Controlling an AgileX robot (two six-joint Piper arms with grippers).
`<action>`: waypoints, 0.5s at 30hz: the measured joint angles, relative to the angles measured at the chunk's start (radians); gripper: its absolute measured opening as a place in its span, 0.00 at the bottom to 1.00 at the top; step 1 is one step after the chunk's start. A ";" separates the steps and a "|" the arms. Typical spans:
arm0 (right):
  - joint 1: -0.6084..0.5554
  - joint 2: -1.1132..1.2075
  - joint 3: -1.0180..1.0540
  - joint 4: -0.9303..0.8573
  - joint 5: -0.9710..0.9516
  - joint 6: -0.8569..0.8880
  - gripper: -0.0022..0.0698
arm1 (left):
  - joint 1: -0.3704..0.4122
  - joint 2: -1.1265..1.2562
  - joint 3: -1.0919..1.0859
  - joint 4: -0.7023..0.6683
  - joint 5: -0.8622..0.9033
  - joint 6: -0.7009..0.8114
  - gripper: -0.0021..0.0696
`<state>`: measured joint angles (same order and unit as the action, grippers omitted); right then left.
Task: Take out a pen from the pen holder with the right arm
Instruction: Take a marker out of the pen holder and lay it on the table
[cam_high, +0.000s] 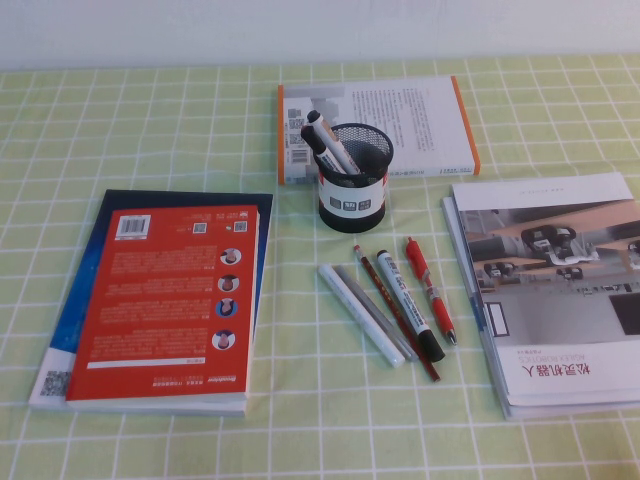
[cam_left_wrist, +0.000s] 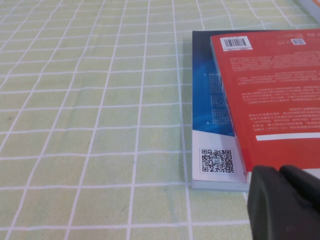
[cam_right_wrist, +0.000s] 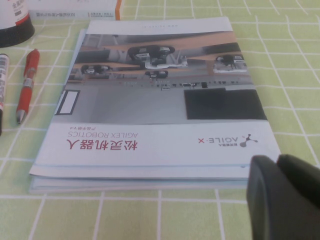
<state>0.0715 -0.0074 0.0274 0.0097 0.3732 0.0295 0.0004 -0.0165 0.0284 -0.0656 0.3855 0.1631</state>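
A black mesh pen holder (cam_high: 355, 180) stands mid-table in the high view with two markers (cam_high: 330, 145) leaning in it. In front of it lie a white pen (cam_high: 360, 313), a grey pen, a thin dark red pencil (cam_high: 395, 310), a black-and-white marker (cam_high: 408, 305) and a red pen (cam_high: 430, 290). Neither arm shows in the high view. In the right wrist view my right gripper (cam_right_wrist: 278, 165) is shut and empty at the near edge of a booklet (cam_right_wrist: 160, 95), well back from the red pen (cam_right_wrist: 27, 82) and the holder (cam_right_wrist: 15, 27). My left gripper (cam_left_wrist: 279, 172) is shut and empty by the red book (cam_left_wrist: 270, 95).
A red book on a blue one (cam_high: 170, 300) lies at the left. A white book with orange edges (cam_high: 400, 120) lies behind the holder. A stack of booklets (cam_high: 550, 290) lies at the right. A green checked cloth (cam_high: 300, 420) covers the table.
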 joint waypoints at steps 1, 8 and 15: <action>0.000 0.000 0.000 0.000 0.000 0.000 0.01 | 0.000 0.000 0.000 0.000 0.000 0.000 0.02; 0.000 0.000 0.000 0.000 0.000 0.000 0.01 | 0.000 0.000 0.000 0.000 0.000 0.000 0.02; 0.000 0.000 0.000 0.066 -0.110 0.000 0.01 | 0.000 0.000 0.000 0.000 0.000 0.000 0.02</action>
<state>0.0715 -0.0074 0.0274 0.0761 0.2635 0.0295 0.0004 -0.0165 0.0284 -0.0656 0.3855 0.1631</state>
